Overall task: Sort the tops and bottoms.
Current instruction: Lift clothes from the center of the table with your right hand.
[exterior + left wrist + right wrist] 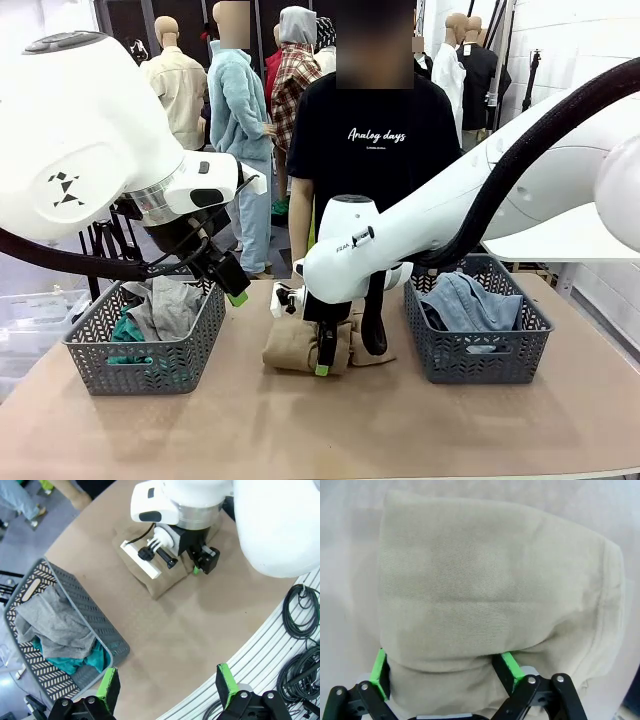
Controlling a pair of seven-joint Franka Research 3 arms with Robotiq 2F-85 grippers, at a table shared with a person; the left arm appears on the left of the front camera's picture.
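Left basket [145, 352]: grey top [172, 303] and teal top [124, 330] inside, below and beside the left gripper [232, 288]. Jaws spread fully, holding nothing, bare table between them in the wrist view. Tan top [495, 590] on open table, its folded edge between the wide-spread pads [510, 665] of the right gripper [445, 667], not pinched. Right basket [480, 362] with denim bottoms [470, 303] well apart from those jaws. Near table edge unobstructed.

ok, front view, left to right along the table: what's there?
Left basket with the grey top and teal top → tan top on the table → right basket with the denim bottoms.
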